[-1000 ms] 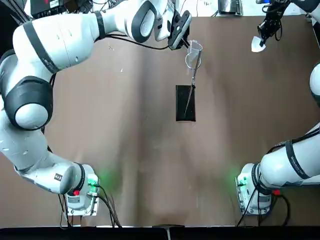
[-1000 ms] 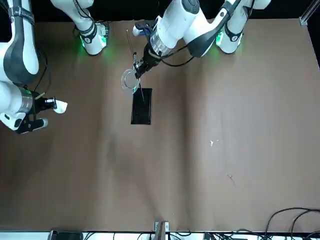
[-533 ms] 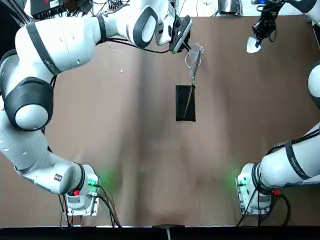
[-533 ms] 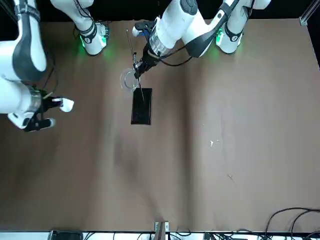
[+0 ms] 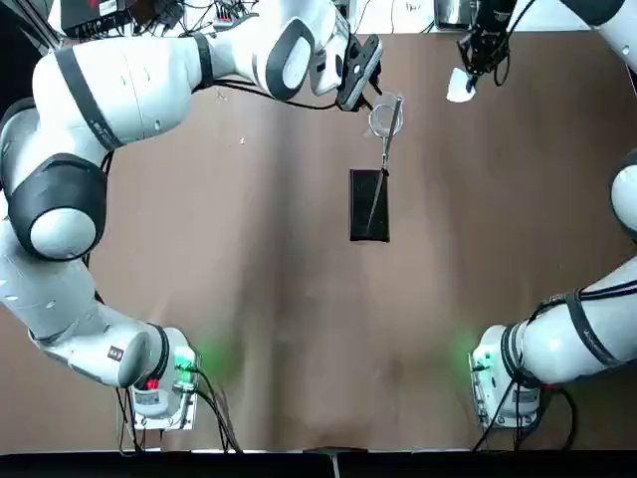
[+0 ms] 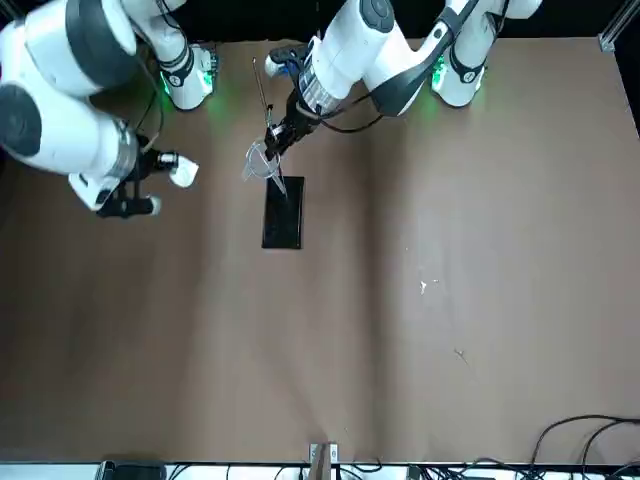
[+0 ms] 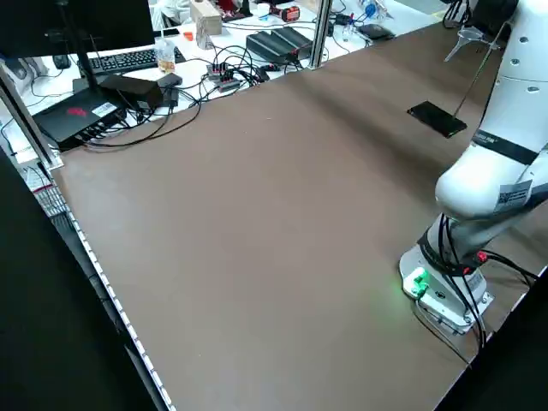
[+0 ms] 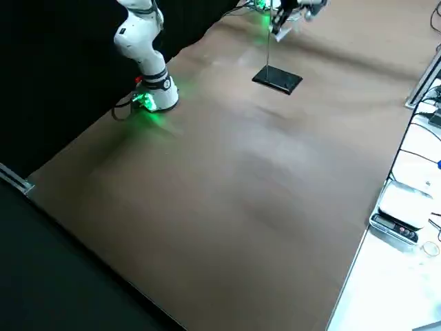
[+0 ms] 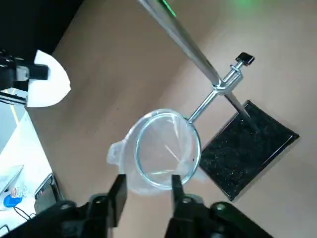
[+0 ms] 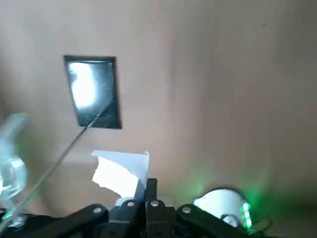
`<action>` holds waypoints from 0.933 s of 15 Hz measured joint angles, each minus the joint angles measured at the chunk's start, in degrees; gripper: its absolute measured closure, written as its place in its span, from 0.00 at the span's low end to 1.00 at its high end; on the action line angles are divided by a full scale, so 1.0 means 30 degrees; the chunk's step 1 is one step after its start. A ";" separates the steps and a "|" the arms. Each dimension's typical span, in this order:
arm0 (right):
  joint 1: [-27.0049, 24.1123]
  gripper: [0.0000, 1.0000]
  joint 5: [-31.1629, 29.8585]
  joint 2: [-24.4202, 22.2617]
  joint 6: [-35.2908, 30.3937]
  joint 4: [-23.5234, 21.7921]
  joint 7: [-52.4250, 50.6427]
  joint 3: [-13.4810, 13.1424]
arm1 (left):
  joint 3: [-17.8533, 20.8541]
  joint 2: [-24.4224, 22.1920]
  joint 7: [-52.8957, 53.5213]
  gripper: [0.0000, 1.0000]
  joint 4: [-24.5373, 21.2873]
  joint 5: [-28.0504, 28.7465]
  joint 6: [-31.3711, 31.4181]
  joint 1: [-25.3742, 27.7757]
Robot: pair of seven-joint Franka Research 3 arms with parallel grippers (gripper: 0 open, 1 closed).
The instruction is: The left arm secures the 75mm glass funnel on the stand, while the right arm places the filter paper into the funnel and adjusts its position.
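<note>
Evidently the paper-bringing step is underway: the right gripper (image 10: 149,187), pinching the filter paper (image 10: 126,166) off to one side, must centre it above the funnel (image 9: 130,151) (left gripper (image 9: 148,184) beside it, fingers apart).

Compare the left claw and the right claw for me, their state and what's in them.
The left claw stands open, its fingers apart beside the funnel; the right claw is shut on the paper. The left claw has nothing between its fingertips, while the right claw carries that white piece. The left claw is at the stand's ring; the right claw is off to its right. Both are black, with two fingers.
</note>
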 joint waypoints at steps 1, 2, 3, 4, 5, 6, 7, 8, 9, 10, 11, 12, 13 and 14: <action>0.0399 0.99 0.0309 -0.0105 -0.0371 0.0387 0.0767 0.0007 | 0.0001 0.0000 0.0000 0.56 -0.0003 0.0000 0.0000 0.0001; 0.0778 0.99 0.0531 -0.0167 -0.0674 0.0726 0.1377 0.0014 | 0.0002 0.0000 0.0000 0.46 -0.0006 0.0000 0.0000 0.0003; 0.1122 0.99 0.0825 -0.0194 -0.0849 0.0942 0.1913 0.0023 | 0.0005 0.0000 0.0000 0.37 -0.0010 0.0000 -0.0007 0.0008; 0.1436 0.99 0.1209 -0.0195 -0.0910 0.1067 0.2440 0.0025 | 0.0012 0.0000 -0.0002 0.29 -0.0010 0.0000 -0.0046 0.0026; 0.1747 0.99 0.1592 -0.0194 -0.0911 0.1121 0.2982 0.0030 | 0.0020 0.0000 -0.0011 0.20 -0.0010 0.0000 -0.0127 0.0064; 0.2057 0.99 0.1895 -0.0193 -0.0908 0.1157 0.3421 0.0029 | 0.0027 -0.0002 -0.0153 0.11 -0.0008 0.0000 -0.0286 0.0137; 0.2813 0.99 0.2240 -0.0192 -0.0878 0.1185 0.4062 0.0023 | 0.0038 -0.0032 -0.1258 0.00 0.0003 0.0000 -0.0938 0.0407; 0.3247 0.99 0.2412 -0.0181 -0.0854 0.1184 0.4407 0.0026 | 0.0039 -0.0078 -0.1790 0.00 0.0015 0.0001 -0.1357 0.0630; 0.3654 0.99 0.2514 -0.0161 -0.0764 0.1184 0.4731 0.0032 | 0.0033 -0.0139 -0.2248 0.00 0.0043 0.0001 -0.1736 0.0932; 0.4025 0.99 0.2537 -0.0134 -0.0585 0.1184 0.5011 0.0031 | 0.0027 -0.0224 -0.2684 0.00 0.0076 0.0001 -0.2189 0.1301; 0.4377 0.99 0.2545 -0.0104 -0.0331 0.1184 0.5365 0.0030 | 0.0006 -0.0333 -0.3238 0.00 0.0098 -0.0001 -0.2710 0.1744; 0.4706 0.99 0.2550 -0.0067 -0.0050 0.1184 0.5747 0.0031 | -0.0020 -0.0454 -0.3930 0.00 0.0111 -0.0006 -0.3256 0.2210; 0.4992 0.99 0.2552 -0.0014 0.0214 0.1183 0.6001 0.0030 | -0.0097 -0.0550 -0.4585 0.00 0.0122 -0.0048 -0.3820 0.2655; 0.5260 0.99 0.2553 0.0061 0.0414 0.1173 0.6146 0.0030 | -0.0281 -0.0622 -0.5165 0.00 0.0138 -0.0103 -0.4425 0.3120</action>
